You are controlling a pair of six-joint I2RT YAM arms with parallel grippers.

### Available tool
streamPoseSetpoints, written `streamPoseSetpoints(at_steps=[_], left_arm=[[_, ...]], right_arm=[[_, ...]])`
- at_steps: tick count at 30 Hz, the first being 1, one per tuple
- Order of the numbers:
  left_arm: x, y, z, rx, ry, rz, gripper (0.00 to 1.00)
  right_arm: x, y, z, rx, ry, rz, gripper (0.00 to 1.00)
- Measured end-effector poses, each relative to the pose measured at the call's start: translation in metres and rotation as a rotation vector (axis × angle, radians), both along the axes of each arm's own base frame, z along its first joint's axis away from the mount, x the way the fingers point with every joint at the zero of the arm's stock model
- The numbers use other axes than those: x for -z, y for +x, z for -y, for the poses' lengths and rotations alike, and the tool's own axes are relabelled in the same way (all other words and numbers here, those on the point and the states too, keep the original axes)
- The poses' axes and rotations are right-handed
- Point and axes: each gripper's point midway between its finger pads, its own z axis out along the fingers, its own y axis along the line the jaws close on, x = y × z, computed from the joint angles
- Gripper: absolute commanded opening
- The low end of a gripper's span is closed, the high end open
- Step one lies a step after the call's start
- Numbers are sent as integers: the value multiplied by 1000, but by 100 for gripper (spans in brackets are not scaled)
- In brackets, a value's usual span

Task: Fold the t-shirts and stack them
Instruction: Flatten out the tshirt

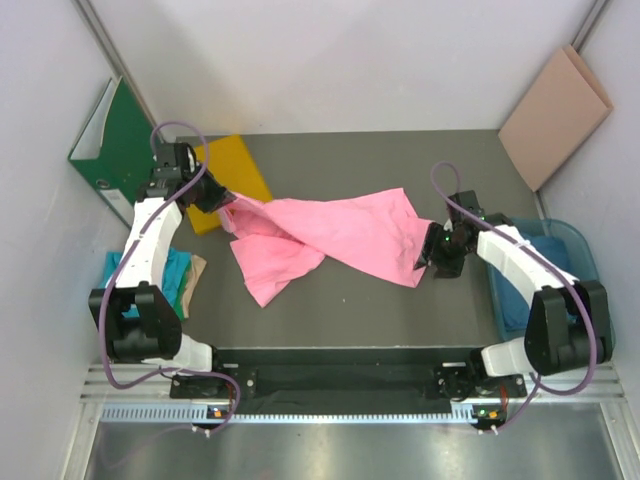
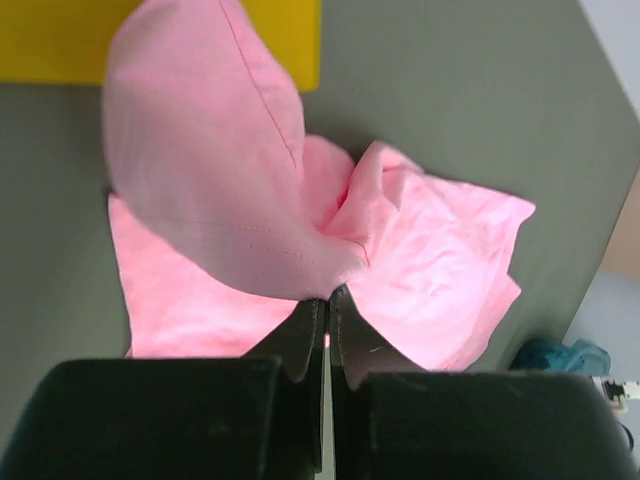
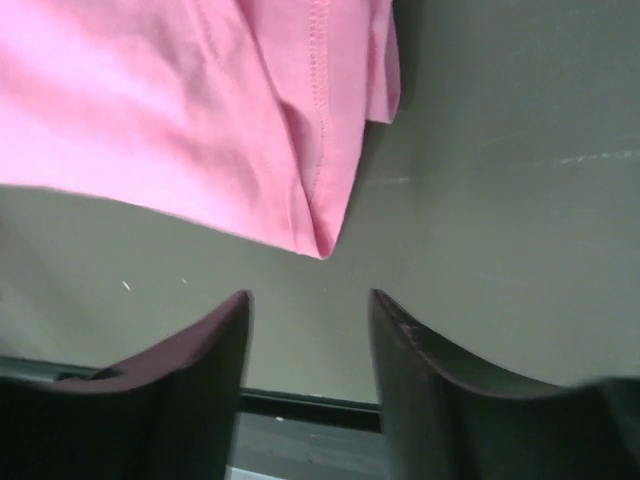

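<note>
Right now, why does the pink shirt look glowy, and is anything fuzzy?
Left wrist view: the pink shirt glows, overbright, beside the shut left pincer, whose dark fingers look soft-edged. Right wrist view: the open right pincer is blurry, the shirt's stitching sharp. Top view: even light, only faint shadows under the shirt.

Grey-green tabletop (image 1: 350, 322), white walls (image 1: 340, 60) on three sides — aluminium rail (image 1: 340, 412) at near edge
</note>
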Motion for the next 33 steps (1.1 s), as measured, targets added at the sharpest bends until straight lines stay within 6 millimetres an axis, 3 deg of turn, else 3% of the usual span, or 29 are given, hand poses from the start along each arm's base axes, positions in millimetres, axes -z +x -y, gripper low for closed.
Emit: streamPoseSetpoints(at_steps=[5, 9, 13, 23, 30, 33], left_arm=[[18, -17, 4, 11, -25, -91, 0], [33, -29, 7, 18, -39, -151, 0], [35, -30, 9, 28, -49, -157, 0], [43, -36, 13, 45, -65, -182, 0], [48, -38, 14, 50, -73, -197, 0], [49, -39, 14, 51, -73, -198, 0]], right_arm=[[2, 2, 0, -13, -10, -27, 68], [-12, 22, -5, -21, 6, 50, 67], [-13, 42, -15, -41, 43, 117, 66], [31, 73, -29, -113, 27, 91, 66], [10, 123, -38, -140, 24, 205, 65], [7, 136, -40, -147, 21, 231, 65]])
